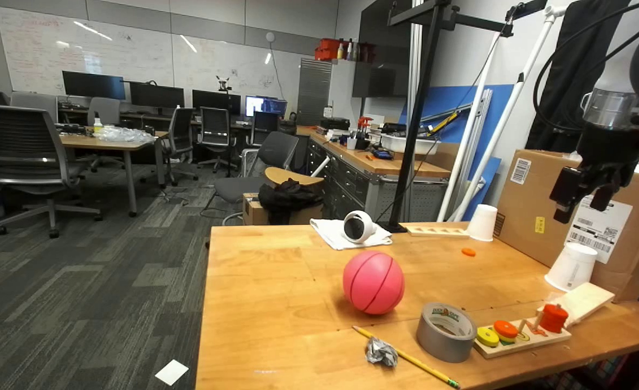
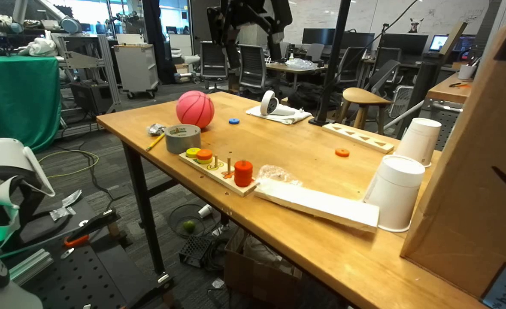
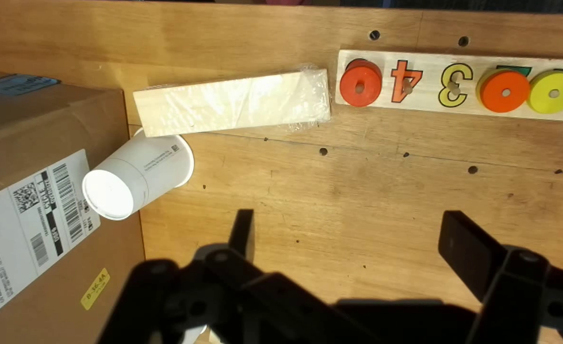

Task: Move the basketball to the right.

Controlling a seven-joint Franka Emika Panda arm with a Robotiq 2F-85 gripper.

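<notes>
The basketball — pinkish red, with dark seams — rests on the wooden counter, near a grey tape roll but apart from it. The hand hangs above the counter, well apart from the basketball; its fingers are spread wide, with wood showing between them in the wrist view.

Containers: two white paper cups stand inverted, their interiors hidden. One is just beside a wrapped wooden block, the second just beside the end of a strip with triangular cut-outs. The contents of the cardboard box next to them cannot be made out. A pegboard bears a yellow ring, an orange ring above another yellow, and a red stack; its pegs at 3 and 4 stand uncovered.

Edges and room: pegboard and block lie along a long edge of the counter, the tape roll just beside the pegboard's end. In an exterior view, open wood extends leftward from the basketball to the counter's edge; a yellow pencil and crumpled foil lie before it, and a white cloth carrying a white device lies behind. An orange disc sits toward the cups — a blue disc, near the basketball.
</notes>
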